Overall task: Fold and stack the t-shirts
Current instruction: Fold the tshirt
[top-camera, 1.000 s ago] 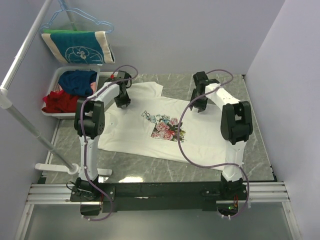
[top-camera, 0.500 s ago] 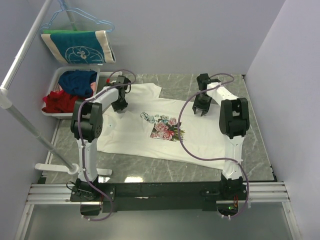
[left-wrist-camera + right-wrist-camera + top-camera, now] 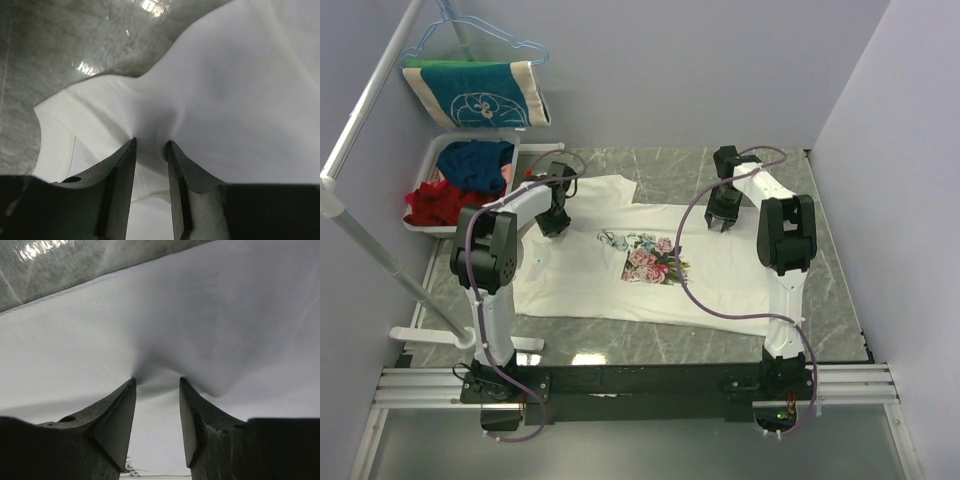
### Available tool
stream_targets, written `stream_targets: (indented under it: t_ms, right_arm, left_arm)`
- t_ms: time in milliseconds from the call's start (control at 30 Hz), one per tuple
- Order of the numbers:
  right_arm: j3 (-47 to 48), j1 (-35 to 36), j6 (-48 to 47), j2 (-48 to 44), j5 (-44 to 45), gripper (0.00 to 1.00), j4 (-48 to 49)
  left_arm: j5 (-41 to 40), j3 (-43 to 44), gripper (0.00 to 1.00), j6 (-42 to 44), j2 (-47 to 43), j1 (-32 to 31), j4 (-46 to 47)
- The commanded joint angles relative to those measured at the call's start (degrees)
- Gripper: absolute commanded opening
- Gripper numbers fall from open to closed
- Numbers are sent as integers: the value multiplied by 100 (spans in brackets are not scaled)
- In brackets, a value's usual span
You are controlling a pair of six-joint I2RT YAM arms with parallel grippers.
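The cream-white t-shirt (image 3: 580, 275) lies spread print-up on the grey table, with its flower print (image 3: 642, 256) in the middle. My left gripper (image 3: 552, 222) is down on the shirt's far left part near a sleeve. In the left wrist view its jaws (image 3: 150, 142) are part open around a puckered bit of the white cloth (image 3: 240, 90). My right gripper (image 3: 720, 220) is down on the shirt's far right part. In the right wrist view its jaws (image 3: 157, 380) are part open, with the tips pressing on the shirt (image 3: 210, 305).
A white bin (image 3: 436, 152) with blue and red clothes stands at the far left. A teal printed cloth (image 3: 475, 95) hangs from a hanger above it. A white rail (image 3: 380, 258) slants along the left side. The bare marble table (image 3: 670, 172) shows beyond the shirt.
My right gripper has lowered onto the shirt and my left one has shifted slightly left and nearer. The shirt has moved with them and now lies straighter, with its near hem more level.
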Motion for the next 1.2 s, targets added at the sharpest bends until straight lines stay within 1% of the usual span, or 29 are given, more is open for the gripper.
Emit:
stream_targets:
  t_ms: [0, 33, 300, 433, 500, 567, 600, 633, 700, 733, 833, 1033, 1167]
  right_arm:
    - [-457, -8, -91, -117, -58, 47, 5]
    - [-475, 1, -108, -134, -180, 47, -3]
    - [-598, 98, -117, -152, -242, 44, -38]
    - [-502, 98, -117, -143, -234, 43, -56]
    - [-370, 98, -117, -152, -172, 43, -65]
    - [-238, 107, -117, -178, -128, 43, -91]
    - [-98, 107, -117, -196, -85, 43, -135]
    - [-36, 107, -126, -213, -84, 43, -161]
    - [96, 107, -135, -310, 29, 43, -197]
    - [105, 107, -135, -363, 56, 43, -188]
    - [44, 107, -144, -644, 205, 43, -91]
    - [8, 98, -126, -943, 390, 45, 67]
    - [184, 98, -100, -864, 408, 45, 58]
  left_arm:
    - [198, -595, 37, -120, 36, -85, -936]
    - [225, -648, 37, -138, 0, -129, -936]
    - [462, -1140, 38, -463, -255, -384, -963]
    - [454, -1027, 38, -551, -273, -419, -1007]
    - [243, -773, 40, -490, -186, -411, -1042]
    - [-54, -123, 41, -419, 77, -402, -1304]
    - [-126, 140, 41, -384, 166, -393, -1392]
    - [-187, 665, 41, -340, 254, -393, -1515]
    - [-337, 1160, 43, -288, 395, -393, -1762]
    - [-381, 1580, 43, -261, 421, -384, -1815]
    - [-434, 2241, 45, -191, 474, -297, -1921]
    - [-241, 2998, 47, 116, 781, 46, -1544]
    - [329, 3070, 47, 494, 1088, 143, -754]
